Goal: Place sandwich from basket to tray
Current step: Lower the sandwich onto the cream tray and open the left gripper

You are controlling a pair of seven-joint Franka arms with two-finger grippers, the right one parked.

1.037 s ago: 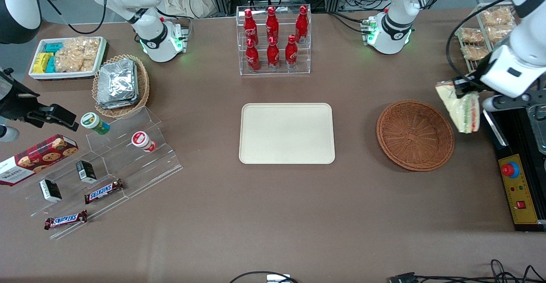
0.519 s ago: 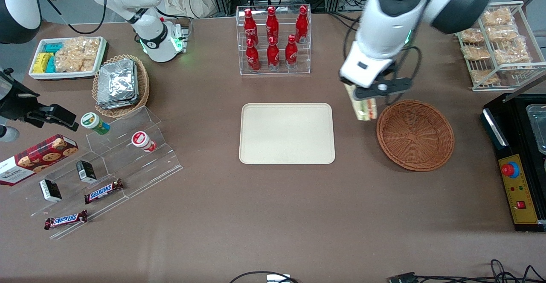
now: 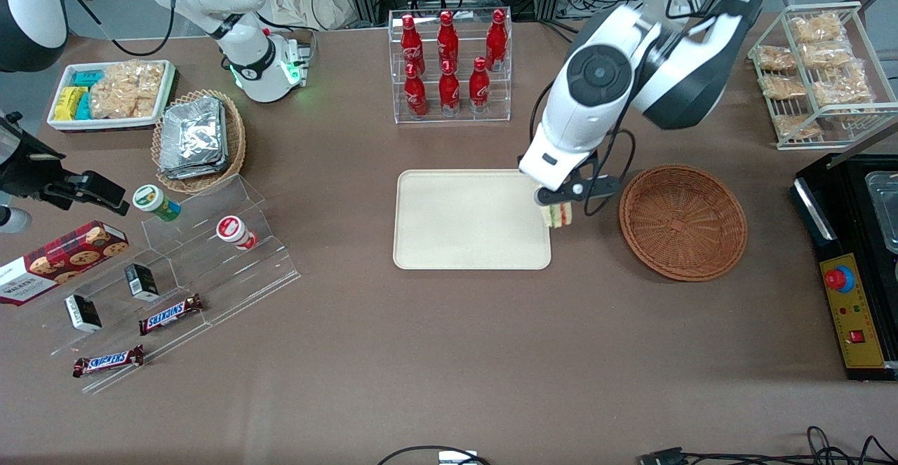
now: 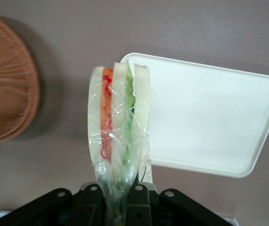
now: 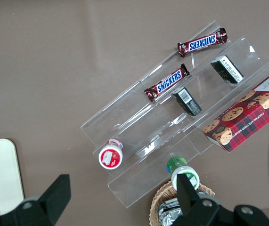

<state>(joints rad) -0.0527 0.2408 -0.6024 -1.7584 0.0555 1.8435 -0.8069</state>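
My left gripper (image 3: 558, 202) is shut on the wrapped sandwich (image 3: 558, 215) and holds it above the tray's edge nearest the basket. In the left wrist view the sandwich (image 4: 119, 127) hangs from the gripper (image 4: 120, 197), white bread with red-orange and green filling, over the corner of the cream tray (image 4: 209, 122). The cream-beige tray (image 3: 463, 219) lies in the middle of the table with nothing on it. The reddish-brown wicker basket (image 3: 682, 221) sits beside it toward the working arm's end, with nothing in it; it also shows in the left wrist view (image 4: 4, 84).
A clear rack of red bottles (image 3: 449, 65) stands farther from the front camera than the tray. A wire rack of snacks (image 3: 817, 65) and a black control box (image 3: 852, 311) are at the working arm's end. A tan basket of foil packets (image 3: 196, 139) and acrylic steps (image 3: 182, 268) lie toward the parked arm's end.
My left gripper has carried the sandwich from the working arm's end of the table, over the basket's edge, to the tray's near-basket edge, and has come lower.
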